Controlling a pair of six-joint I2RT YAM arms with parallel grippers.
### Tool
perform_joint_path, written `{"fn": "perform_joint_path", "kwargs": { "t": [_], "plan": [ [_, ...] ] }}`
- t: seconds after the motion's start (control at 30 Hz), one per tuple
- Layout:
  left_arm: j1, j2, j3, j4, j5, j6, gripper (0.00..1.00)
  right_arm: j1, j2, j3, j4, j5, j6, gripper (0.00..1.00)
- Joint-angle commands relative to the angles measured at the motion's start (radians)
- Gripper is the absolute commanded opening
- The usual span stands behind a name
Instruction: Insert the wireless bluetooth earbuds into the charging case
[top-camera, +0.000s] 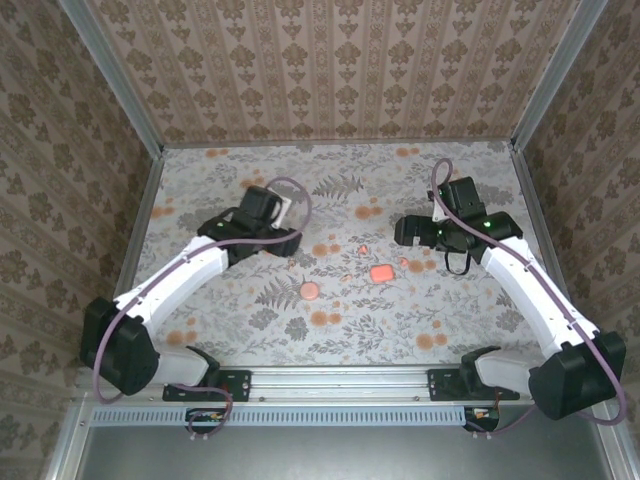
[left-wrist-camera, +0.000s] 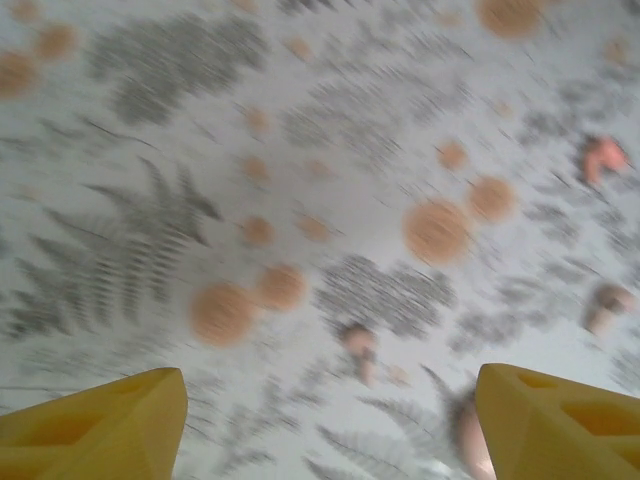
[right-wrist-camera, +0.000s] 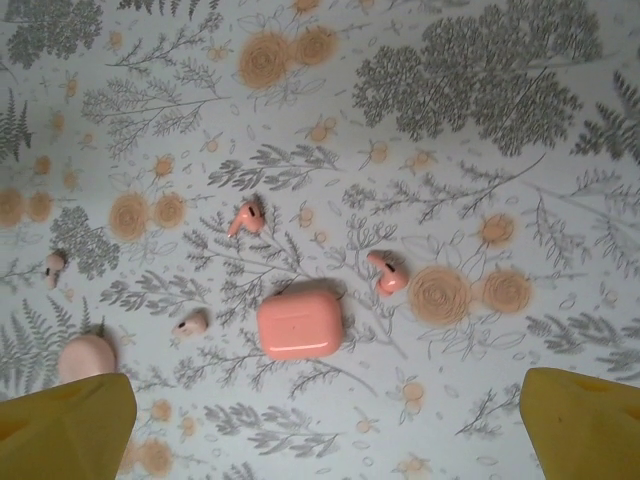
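The left end effector (left-wrist-camera: 330, 440) hangs over the bench (top-camera: 230, 330), its yellow fingers apart with nothing between them; that view is blurred. The right end effector (right-wrist-camera: 320, 430) stands wide and empty. On the flowered cover lies one pink rounded-square case (right-wrist-camera: 299, 325), with one pink round disc (right-wrist-camera: 85, 358) well to its left. Four tiny earbuds lie loose, none touching the case. One stemmed earbud (right-wrist-camera: 246, 217) sits up-left of it and a second stemmed earbud (right-wrist-camera: 388, 272) just to its right. One pale earbud (right-wrist-camera: 190, 323) lies near its left side, and another pale earbud (right-wrist-camera: 53, 265) farther left.
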Motion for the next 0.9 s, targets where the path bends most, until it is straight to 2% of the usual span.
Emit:
{"fn": "perform_joint_path", "kwargs": {
  "t": [0.0,0.17,0.3,0.73,0.87],
  "plan": [
    [-0.095,0.059,0.048,-0.214,0.015,-0.162,0.75,-0.004,-0.045,-0.038,-0.010,-0.071,0.083,1.00],
    [-0.226,0.189,0.117,-0.307,0.020,-0.273,0.73,-0.023,-0.058,-0.077,0.029,-0.098,0.090,1.00],
    [-0.273,0.279,0.143,-0.319,0.022,-0.322,0.73,-0.025,-0.056,-0.098,0.079,-0.173,0.092,1.00],
    [-0.269,0.439,0.175,-0.310,0.045,-0.307,0.72,-0.025,-0.076,-0.145,0.124,-0.214,0.107,1.00],
    [-0.244,0.466,0.177,-0.300,0.085,-0.305,0.66,-0.025,-0.077,-0.145,0.128,-0.218,0.109,0.99]
  ]
}}
